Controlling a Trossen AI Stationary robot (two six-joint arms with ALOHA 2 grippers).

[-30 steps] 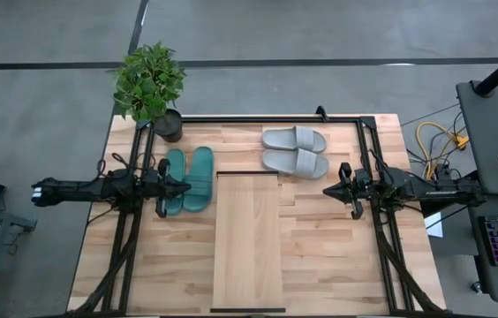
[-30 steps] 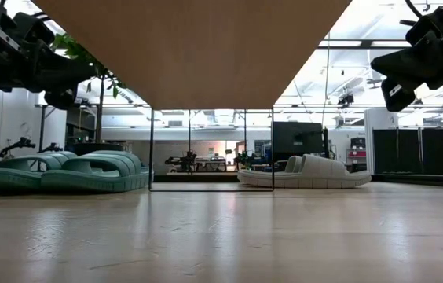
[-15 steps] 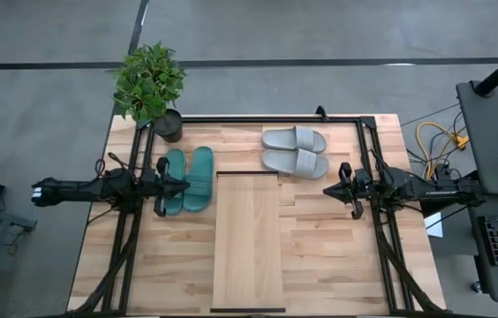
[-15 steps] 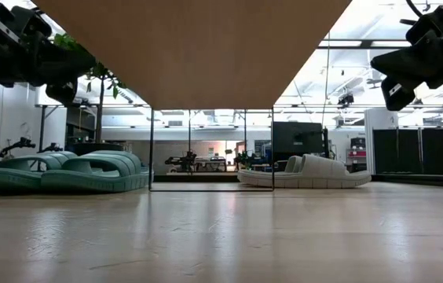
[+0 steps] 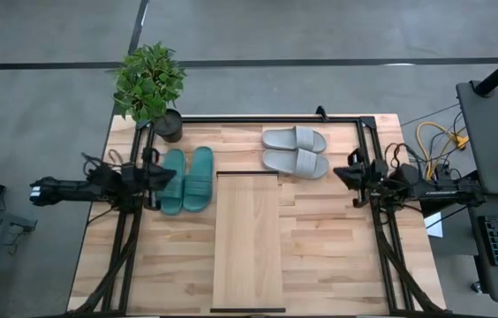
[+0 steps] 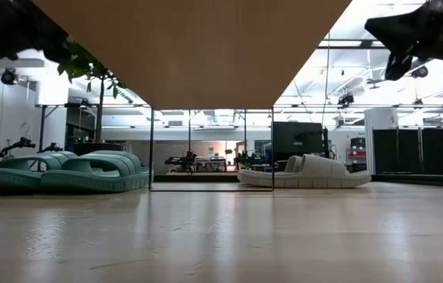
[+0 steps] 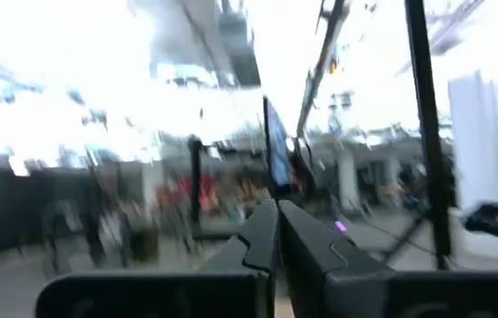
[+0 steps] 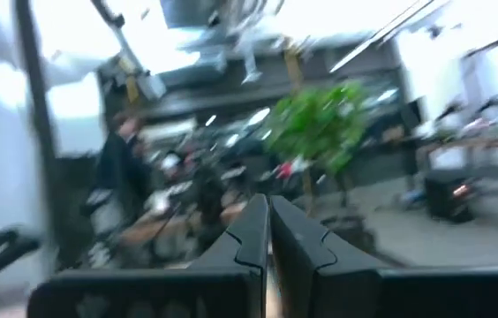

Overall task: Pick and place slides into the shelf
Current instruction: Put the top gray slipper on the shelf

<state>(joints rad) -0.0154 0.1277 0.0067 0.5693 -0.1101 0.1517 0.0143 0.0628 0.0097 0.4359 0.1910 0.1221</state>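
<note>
**Both pairs of slides lie on the desk, untouched**

Your left hand [image 5: 162, 177] hangs at the outer side of the teal-green slides [image 5: 187, 180], fingers pressed together, holding nothing. That pair's long axis runs parallel to the shelf [image 5: 247, 238], just off its far left corner. Your right hand [image 5: 341, 176], also closed and empty, sits just beside the toe end of the light grey slides [image 5: 295, 150], which lie crosswise beyond the shelf's far end. Each hand is nearest its own pair.
</note>
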